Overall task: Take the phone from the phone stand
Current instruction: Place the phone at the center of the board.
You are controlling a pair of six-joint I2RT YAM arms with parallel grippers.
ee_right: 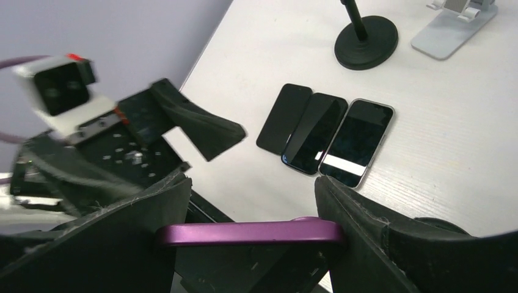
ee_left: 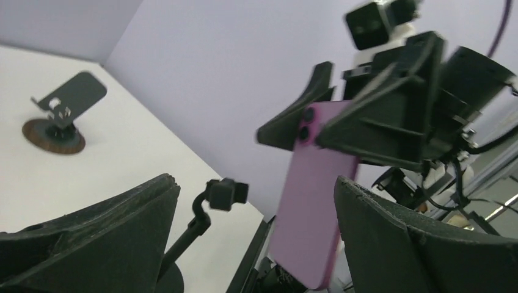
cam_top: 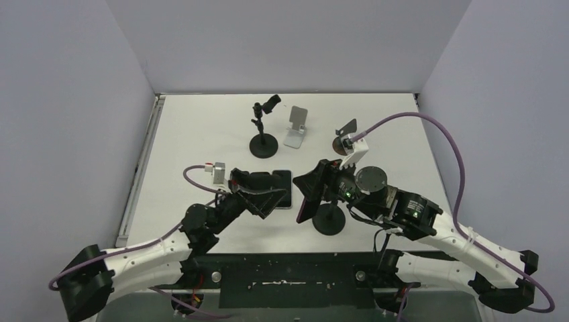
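Smooth satin-finish phone (ee_left: 311, 201); matt wood-grain table (ee_right: 470, 122).

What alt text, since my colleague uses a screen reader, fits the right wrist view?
The right gripper clamps a purple phone, seen edge-on, between its black fingers. Beyond it, three dark phones lie side by side on the white table, with the left gripper open at left and a black stand base and silver stand at the top.

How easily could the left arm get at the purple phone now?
Probably yes: the open left gripper faces the purple phone with nothing between, but the right gripper grips its upper part.
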